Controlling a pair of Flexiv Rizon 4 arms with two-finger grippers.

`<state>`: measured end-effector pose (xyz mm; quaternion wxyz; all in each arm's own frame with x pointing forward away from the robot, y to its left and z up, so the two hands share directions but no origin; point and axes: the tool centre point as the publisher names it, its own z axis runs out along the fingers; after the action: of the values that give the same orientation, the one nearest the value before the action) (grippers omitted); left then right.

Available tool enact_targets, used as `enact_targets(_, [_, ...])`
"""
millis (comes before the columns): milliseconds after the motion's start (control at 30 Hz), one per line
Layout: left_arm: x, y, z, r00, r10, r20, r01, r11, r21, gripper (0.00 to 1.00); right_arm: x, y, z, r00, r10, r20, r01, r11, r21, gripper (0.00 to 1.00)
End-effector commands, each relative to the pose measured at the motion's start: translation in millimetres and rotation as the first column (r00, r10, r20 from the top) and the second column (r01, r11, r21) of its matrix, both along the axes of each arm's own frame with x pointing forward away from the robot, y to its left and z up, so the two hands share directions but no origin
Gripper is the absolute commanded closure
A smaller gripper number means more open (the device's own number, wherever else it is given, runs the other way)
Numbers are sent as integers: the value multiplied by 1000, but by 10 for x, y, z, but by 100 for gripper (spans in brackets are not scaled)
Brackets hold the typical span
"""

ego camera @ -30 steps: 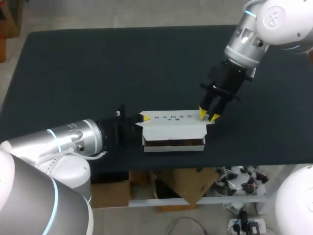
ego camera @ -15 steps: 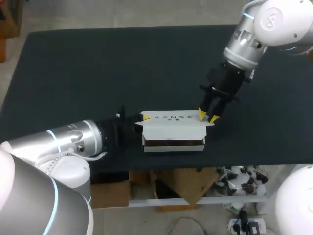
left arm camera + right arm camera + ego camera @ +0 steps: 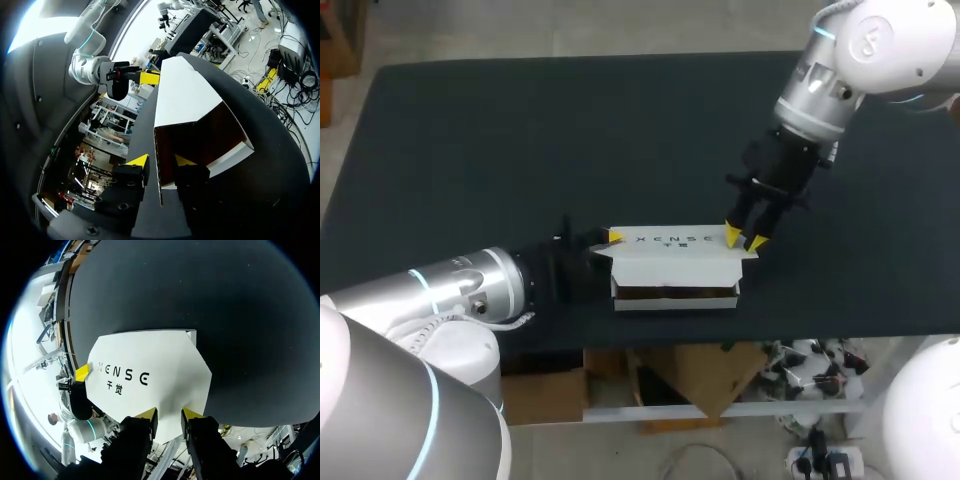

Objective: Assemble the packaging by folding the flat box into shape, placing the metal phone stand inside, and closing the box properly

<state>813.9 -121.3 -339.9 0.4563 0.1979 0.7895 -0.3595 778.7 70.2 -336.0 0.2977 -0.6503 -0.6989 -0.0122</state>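
box [image 3: 675,262]: white card, folded into shape, sitting near the front edge of the table [image 3: 520,130], open side facing front, brown inside

lid [image 3: 672,240]: standing up along the back edge, not shut yet

phone stand: can't spot it, inside of the box too dark to tell

weight: probably next to nothing, likely to skid on the cloth if pushed from one side only

stiffness: thin card, bendy on the panels, crisp on the creases, easy to dent or crease wrong

where to grab: best guess is the lid's two end corners, close to the fold, pinched lightly and tipped over together

left gripper [image 3: 160,161]: spread, straddling the thin card edge at the box's left end, a bit of a gap on each side by the look of it

right gripper [image 3: 745,238]: right at the lid's right corner, card running into it; clamped or loose, honestly can't tell

left arm [image 3: 470,285]: lying low and almost level along the table's front, pointing down the length of the box

right arm [image 3: 825,85]: coming in from the far right corner, wrist angled steeply down onto that corner
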Motion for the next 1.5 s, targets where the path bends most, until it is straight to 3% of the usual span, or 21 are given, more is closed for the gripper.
enact_targets(33, [-89, 100, 3, 1000, 10, 12, -10, 1000, -11, 69, 12, 13, -11, 1000, 4, -2, -4, 1000, -2, 67])
enact_targets(400, [-273, 572, 14, 995, 98, -27, -97, 994, 51, 65, -8, 23, -59, 1000, 11, 2, -11, 1000, -3, 65])
enact_targets(600, [-292, 808, 182, 984, 144, -107, -133, 986, 100, 57, -27, 33, -82, 1000, 13, 5, -13, 1000, -6, 65])
enact_targets(733, [-259, 873, 287, 969, 163, -185, -129, 974, 186, 53, -43, 39, -96, 1000, 14, 10, -13, 1000, -7, 65])
enact_targets(800, [-239, 896, 330, 961, 171, -216, -117, 963, 241, 44, -48, 41, -99, 1000, 14, 11, -14, 1000, -6, 65])
enact_targets(867, [-227, 911, 356, 955, 175, -241, -101, 951, 292, 7, -52, 45, -101, 1000, 14, 12, -14, 1000, -6, 65])
enact_targets(900, [-205, 923, 373, 949, 174, -264, -81, 941, 329, 0, -54, 46, -103, 1000, 14, 13, -14, 1000, -5, 65])
enact_targets(1033, [-168, 983, 427, 929, 130, -347, 24, 914, 406, 0, -65, 45, -109, 1000, 12, 16, -12, 1000, -6, 64])
enact_targets(1200, [-100, 1041, 477, 906, 133, -403, 86, 872, 481, 0, -78, 38, -115, 1000, 9, 19, -9, 1000, -8, 64])
enact_targets(1500, [141, 1073, 627, 860, 147, -489, 107, 885, 454, 0, -93, 45, -131, 1000, 7, 20, -6, 1000, -13, 64])
